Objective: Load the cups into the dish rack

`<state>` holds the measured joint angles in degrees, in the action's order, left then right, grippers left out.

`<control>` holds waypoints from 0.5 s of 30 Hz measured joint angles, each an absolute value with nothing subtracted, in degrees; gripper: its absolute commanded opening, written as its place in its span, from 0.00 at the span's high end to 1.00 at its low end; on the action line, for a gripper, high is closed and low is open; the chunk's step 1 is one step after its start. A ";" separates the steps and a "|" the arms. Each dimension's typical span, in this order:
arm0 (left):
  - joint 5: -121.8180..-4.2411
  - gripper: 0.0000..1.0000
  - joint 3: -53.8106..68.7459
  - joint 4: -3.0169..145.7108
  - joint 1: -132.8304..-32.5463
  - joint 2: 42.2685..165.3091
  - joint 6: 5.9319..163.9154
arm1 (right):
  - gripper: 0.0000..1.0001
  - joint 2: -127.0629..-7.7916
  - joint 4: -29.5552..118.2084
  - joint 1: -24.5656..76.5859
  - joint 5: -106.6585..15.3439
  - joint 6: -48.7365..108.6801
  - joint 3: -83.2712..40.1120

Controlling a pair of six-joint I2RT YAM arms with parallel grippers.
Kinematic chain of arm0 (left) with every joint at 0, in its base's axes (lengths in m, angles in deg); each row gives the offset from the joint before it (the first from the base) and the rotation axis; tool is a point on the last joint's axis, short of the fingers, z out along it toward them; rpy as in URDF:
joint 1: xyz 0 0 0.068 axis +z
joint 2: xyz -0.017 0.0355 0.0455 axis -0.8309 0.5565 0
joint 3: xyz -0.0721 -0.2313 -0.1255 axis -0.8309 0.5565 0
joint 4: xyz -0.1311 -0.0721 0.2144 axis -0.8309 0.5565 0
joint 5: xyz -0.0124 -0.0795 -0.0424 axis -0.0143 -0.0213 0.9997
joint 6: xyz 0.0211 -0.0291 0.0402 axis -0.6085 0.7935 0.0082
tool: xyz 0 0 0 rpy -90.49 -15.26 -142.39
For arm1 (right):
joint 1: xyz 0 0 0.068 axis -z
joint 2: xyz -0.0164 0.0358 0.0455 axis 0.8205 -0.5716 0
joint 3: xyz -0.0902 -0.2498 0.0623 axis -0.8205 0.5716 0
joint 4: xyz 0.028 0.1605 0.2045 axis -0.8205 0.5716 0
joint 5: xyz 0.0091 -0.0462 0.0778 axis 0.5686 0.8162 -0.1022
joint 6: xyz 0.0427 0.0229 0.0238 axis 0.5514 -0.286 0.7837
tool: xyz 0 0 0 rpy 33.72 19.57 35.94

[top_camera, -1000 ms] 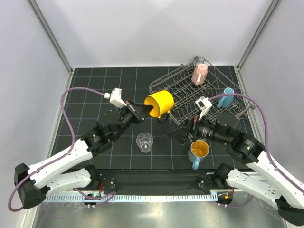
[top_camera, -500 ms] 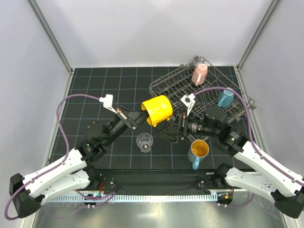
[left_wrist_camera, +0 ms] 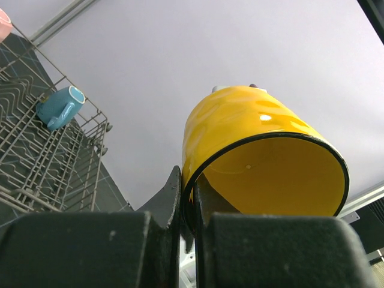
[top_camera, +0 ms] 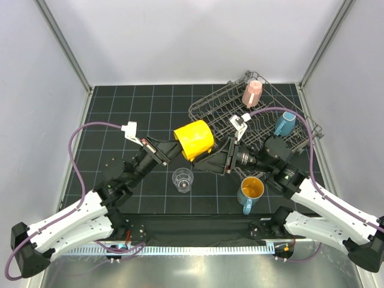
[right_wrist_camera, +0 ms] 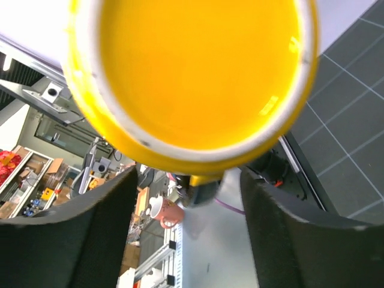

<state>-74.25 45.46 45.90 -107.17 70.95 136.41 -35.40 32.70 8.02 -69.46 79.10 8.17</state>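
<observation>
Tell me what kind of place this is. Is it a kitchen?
Probably a robot testing lab, not a kitchen. A left arm and right arm are bolted to a black gridded table with plain grey walls around it, and the dish rack and yellow mug look like practice things.

Yellow mug (top_camera: 194, 140), pink cup (top_camera: 252, 93), blue mug (top_camera: 284, 123), orange-lined blue mug (top_camera: 250, 192), clear tumbler (top_camera: 183, 179), grey rack (top_camera: 207, 103).

Left gripper (left_wrist_camera: 189, 195): jaws closed on the rim of the yellow mug (left_wrist_camera: 252, 138), one inside, one outside; mug tilted, mouth toward camera. Dish rack (left_wrist_camera: 36, 150) at left, a blue mug (left_wrist_camera: 60, 108) lying tilted in it.
</observation>
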 measured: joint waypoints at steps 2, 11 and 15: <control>-74.23 1.00 45.84 45.44 -107.17 70.95 136.46 | 0.36 -35.47 31.37 7.22 -68.45 79.89 8.17; -74.16 1.00 46.51 43.50 -107.17 71.50 137.61 | 0.44 -37.52 28.40 4.77 -63.58 81.88 8.21; -74.19 1.00 47.32 41.81 -107.17 71.93 138.79 | 0.59 -37.74 27.81 4.46 -61.87 82.07 8.28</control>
